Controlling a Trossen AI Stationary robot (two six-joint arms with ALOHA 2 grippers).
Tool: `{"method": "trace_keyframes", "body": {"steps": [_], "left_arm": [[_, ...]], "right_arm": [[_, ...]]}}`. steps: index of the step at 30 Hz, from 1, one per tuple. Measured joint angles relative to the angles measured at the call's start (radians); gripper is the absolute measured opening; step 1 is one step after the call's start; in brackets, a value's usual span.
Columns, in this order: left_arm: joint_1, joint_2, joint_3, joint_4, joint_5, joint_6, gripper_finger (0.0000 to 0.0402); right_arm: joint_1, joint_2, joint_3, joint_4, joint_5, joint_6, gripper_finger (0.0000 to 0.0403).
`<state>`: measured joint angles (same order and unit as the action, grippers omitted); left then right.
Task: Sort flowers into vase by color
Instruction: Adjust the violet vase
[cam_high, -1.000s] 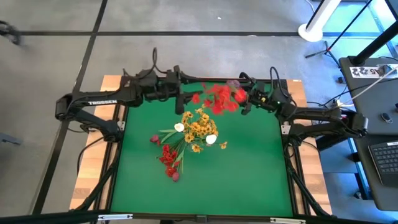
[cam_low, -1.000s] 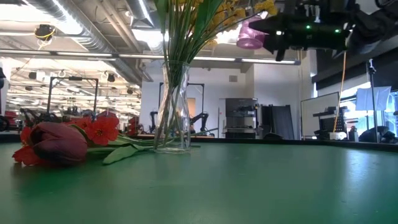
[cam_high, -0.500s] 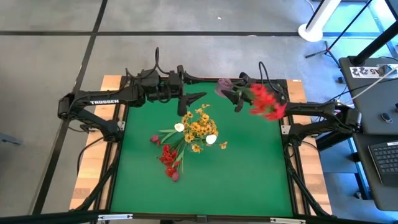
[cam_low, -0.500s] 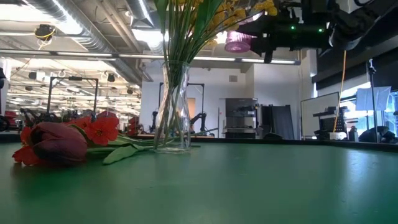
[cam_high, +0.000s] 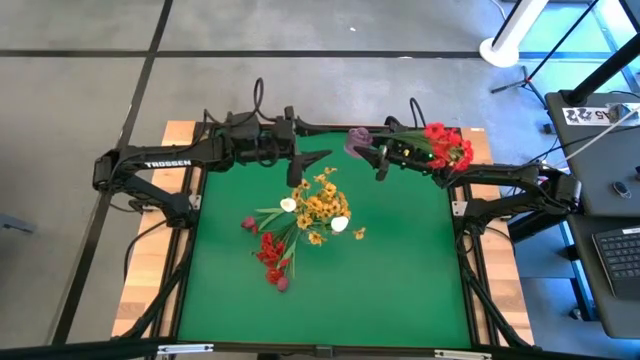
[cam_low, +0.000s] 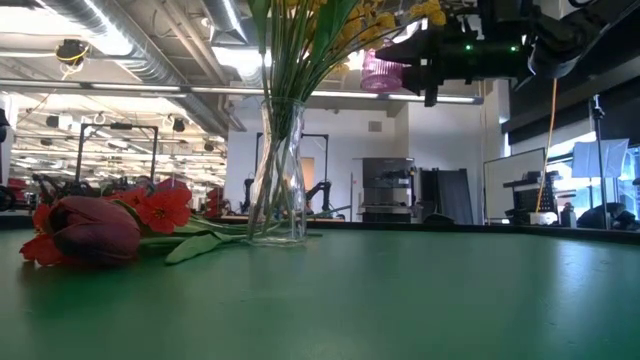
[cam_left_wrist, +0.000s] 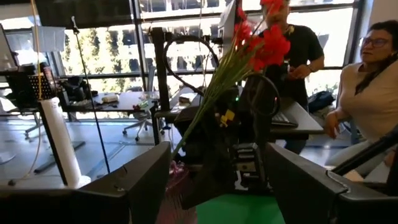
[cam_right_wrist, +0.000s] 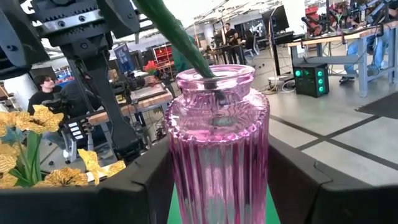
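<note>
Up at the table's far edge, the right gripper (cam_high: 378, 158) clamps a ribbed pink glass vase (cam_right_wrist: 217, 143) holding red-blossomed stems (cam_high: 446, 146). It's held nearly upright, so the flowers shouldn't slide out. The left gripper (cam_high: 305, 165) hangs spread open nearby.

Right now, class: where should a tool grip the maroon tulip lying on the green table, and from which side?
Probably its thin stem just behind the bud, from straight above: the maroon tulip lies flat on the table, red flowers crowding beside.
</note>
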<state>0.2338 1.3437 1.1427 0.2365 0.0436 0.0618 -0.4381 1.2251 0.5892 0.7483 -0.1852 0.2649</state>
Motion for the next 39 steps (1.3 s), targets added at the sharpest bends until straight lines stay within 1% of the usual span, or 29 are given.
{"method": "trace_keyframes", "body": {"steps": [2,4,7,11,15,22,27,34,39], "left_arm": [[0.005,0.0,0.009,-0.044,0.001,0.0,0.0256],[0.012,0.002,0.036,-0.117,0.01,0.0,0.0256],[0.015,0.014,0.083,-0.184,0.022,0.001,0.0256],[0.015,0.055,0.173,-0.252,0.042,0.002,0.0256],[0.022,0.14,0.285,-0.314,0.083,0.005,0.0256],[0.022,0.297,0.443,-0.408,0.084,0.051,0.0256],[0.022,0.345,0.476,-0.405,0.078,0.056,0.0256],[0.026,0.346,0.477,-0.397,0.077,0.053,0.0256],[0.011,0.356,0.479,-0.384,0.104,0.045,0.0256]], "right_arm": [[0.0,0.0,0.0,-0.004,0.0,0.0,0.0204],[0.0,0.0,0.0,-0.005,0.0,0.0,0.0204],[0.0,0.0,0.0,-0.004,0.0,0.0,0.0204],[0.0,0.001,0.021,-0.043,0.0,0.0,0.0204],[0.0,0.021,0.054,-0.075,-0.009,0.0,0.0204],[0.027,0.073,0.1,-0.104,-0.034,-0.012,0.0204],[0.05,0.08,0.101,-0.102,-0.035,-0.031,0.0204],[0.086,0.081,0.101,-0.095,-0.014,-0.036,0.0204],[0.115,0.082,0.103,-0.092,0.012,-0.042,0.0204]]}}
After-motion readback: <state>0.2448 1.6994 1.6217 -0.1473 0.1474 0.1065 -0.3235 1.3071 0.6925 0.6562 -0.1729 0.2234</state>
